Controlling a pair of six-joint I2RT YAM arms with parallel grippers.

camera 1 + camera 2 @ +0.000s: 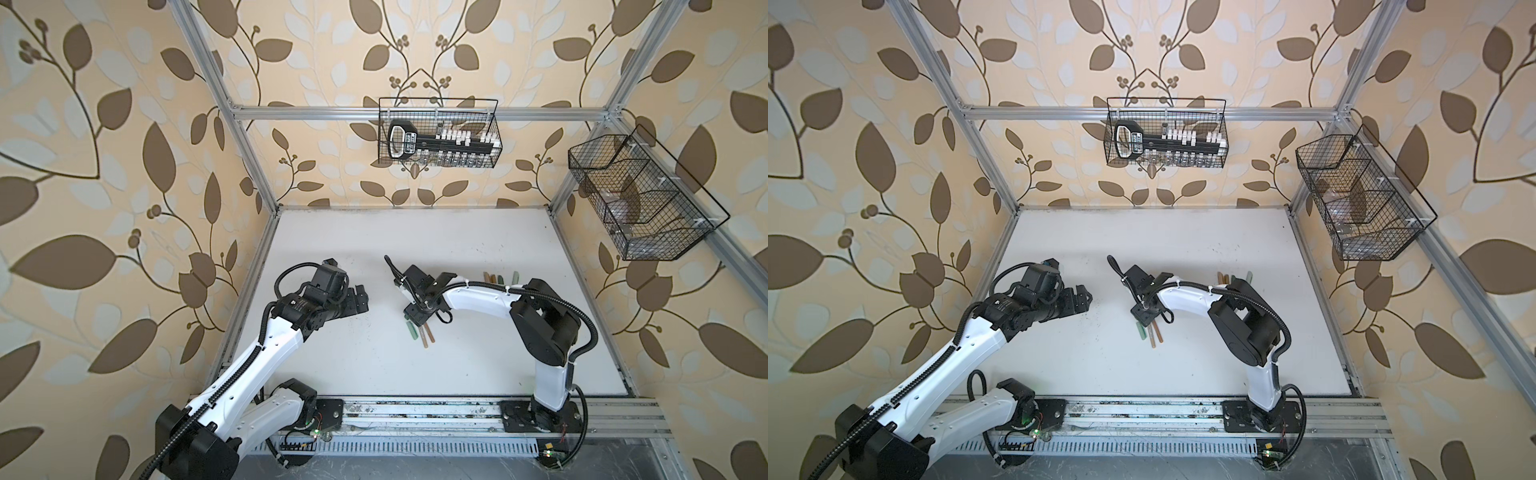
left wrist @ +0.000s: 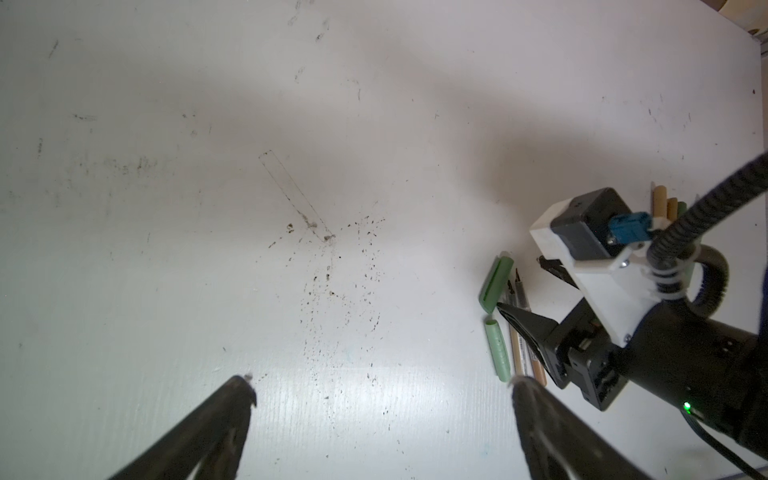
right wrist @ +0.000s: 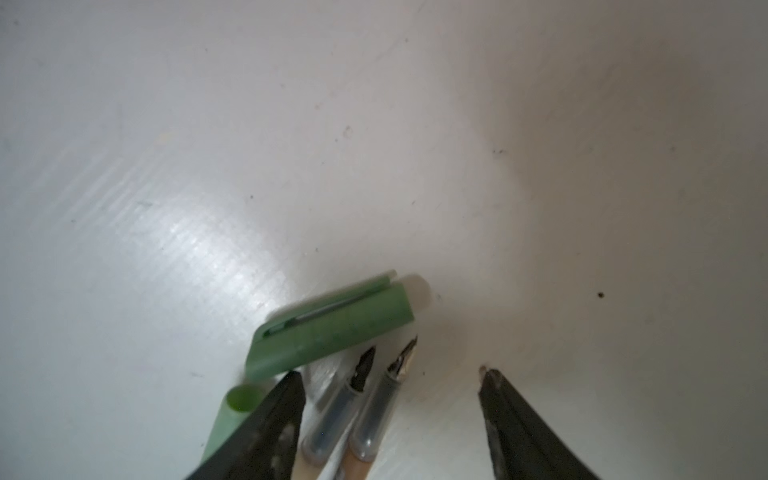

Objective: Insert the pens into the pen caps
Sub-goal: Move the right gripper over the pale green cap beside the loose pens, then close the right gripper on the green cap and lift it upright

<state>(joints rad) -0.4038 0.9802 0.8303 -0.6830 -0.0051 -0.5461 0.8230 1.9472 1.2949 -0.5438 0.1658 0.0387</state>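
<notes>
Two tan pens point(image 3: 340, 411) with clear grip sections and dark nibs lie side by side on the white table point(image 1: 457, 249). My right gripper point(image 3: 390, 374) is open and low over them, with both nibs between its fingers, near one finger. A green pen cap point(image 3: 332, 328) with a clip lies just past that finger. A pale green open-ended tube point(image 3: 232, 411) lies outside it. In both top views the right gripper point(image 1: 411, 322) point(image 1: 1142, 320) covers the pens' point(image 1: 424, 338) front ends. My left gripper point(image 1: 361, 297) point(image 2: 384, 386) hovers open and empty, to the left.
Several tan and green tubes point(image 1: 498, 277) lie in a row behind the right arm, partly hidden. A wire basket point(image 1: 440, 133) with tools hangs on the back wall, and another wire basket point(image 1: 640, 199) hangs on the right wall. Aluminium frame rails edge the table.
</notes>
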